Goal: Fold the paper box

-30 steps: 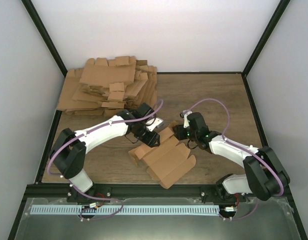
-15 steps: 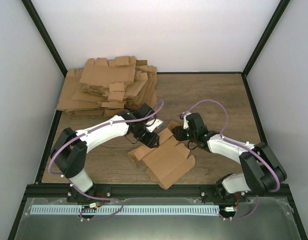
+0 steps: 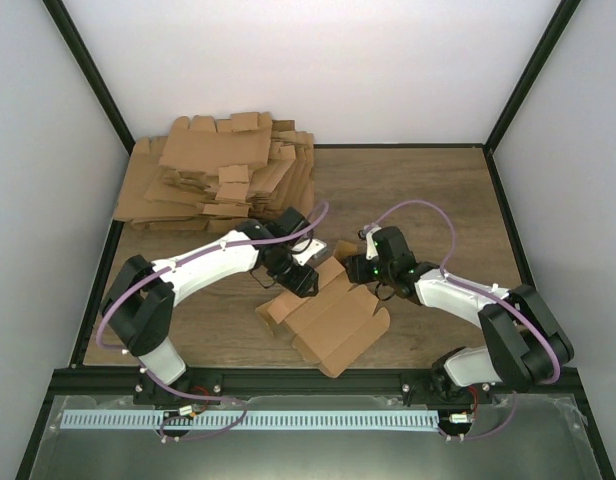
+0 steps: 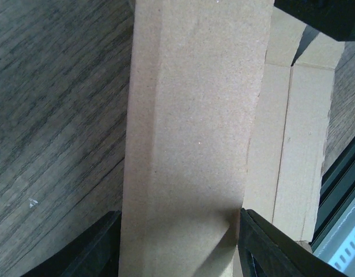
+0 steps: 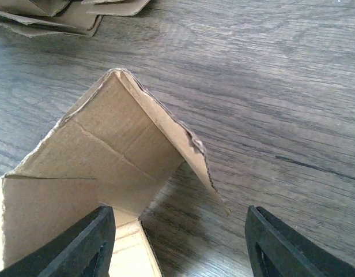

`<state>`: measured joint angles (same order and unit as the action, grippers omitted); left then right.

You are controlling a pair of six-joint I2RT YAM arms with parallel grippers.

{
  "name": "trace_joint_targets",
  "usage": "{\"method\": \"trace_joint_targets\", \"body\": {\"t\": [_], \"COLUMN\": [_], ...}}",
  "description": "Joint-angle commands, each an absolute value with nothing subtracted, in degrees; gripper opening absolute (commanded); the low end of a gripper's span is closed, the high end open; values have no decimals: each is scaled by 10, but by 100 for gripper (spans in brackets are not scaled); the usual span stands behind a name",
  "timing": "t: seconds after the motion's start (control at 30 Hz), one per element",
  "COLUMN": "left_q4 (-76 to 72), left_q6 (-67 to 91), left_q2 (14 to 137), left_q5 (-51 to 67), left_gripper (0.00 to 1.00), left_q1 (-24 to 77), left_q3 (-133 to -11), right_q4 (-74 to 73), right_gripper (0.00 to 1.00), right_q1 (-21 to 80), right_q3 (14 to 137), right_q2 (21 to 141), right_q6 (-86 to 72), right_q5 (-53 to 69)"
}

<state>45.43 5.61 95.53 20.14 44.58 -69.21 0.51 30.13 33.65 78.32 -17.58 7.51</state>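
Note:
The paper box [image 3: 328, 318] is a brown cardboard blank lying partly folded at the table's middle front, with flaps raised at its far end. My left gripper [image 3: 300, 279] is at the box's far left edge. In the left wrist view the left gripper [image 4: 178, 248] is open, and a raised panel of the box [image 4: 189, 133] fills the gap from finger to finger. My right gripper [image 3: 361, 270] is at the box's far right corner. In the right wrist view it [image 5: 177, 242] is open and empty, with a raised flap of the box [image 5: 108, 150] just ahead on the left.
A big pile of flat cardboard blanks [image 3: 223, 175] fills the back left of the wooden table [image 3: 438, 200], and its edge shows in the right wrist view [image 5: 51, 11]. Black frame posts and white walls enclose the table. A black rail [image 3: 308, 378] runs along the front.
My right gripper has opened wider. The left gripper and the box have barely moved.

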Motion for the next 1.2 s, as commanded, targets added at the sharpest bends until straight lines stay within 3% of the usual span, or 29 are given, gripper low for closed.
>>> {"method": "trace_joint_targets", "body": {"t": [0.0,0.2,0.3,0.47,0.67,0.93,1.1,1.17], "left_q4": [444,457,463,471,479,481,481,481], "left_q6": [45,42,42,37,31,26,28,30], "left_q2": [965,967,964,959,961,963,963,962], "left_q5": [194,169,149,131,115,108,101,100], "left_gripper": [55,55,54,54,55,54,54,54], "left_q1": [454,460,461,467,473,475,475,475], "left_q3": [-711,-715,-718,-721,-720,-721,-719,-717], "right_q4": [25,46,57,64,60,93,91,94], "right_gripper": [64,64,73,72,55,53,29,25], "right_q1": [304,304,304,304,304,304,305,305], "right_q3": [334,337,335,324,330,340,350,346], "right_q2": [771,787,792,790,800,829,842,838], "right_q6": [-170,-169,-172,-180,-179,-164,-159,-158], "right_q5": [107,77,73,64,48,50,51,56]}}
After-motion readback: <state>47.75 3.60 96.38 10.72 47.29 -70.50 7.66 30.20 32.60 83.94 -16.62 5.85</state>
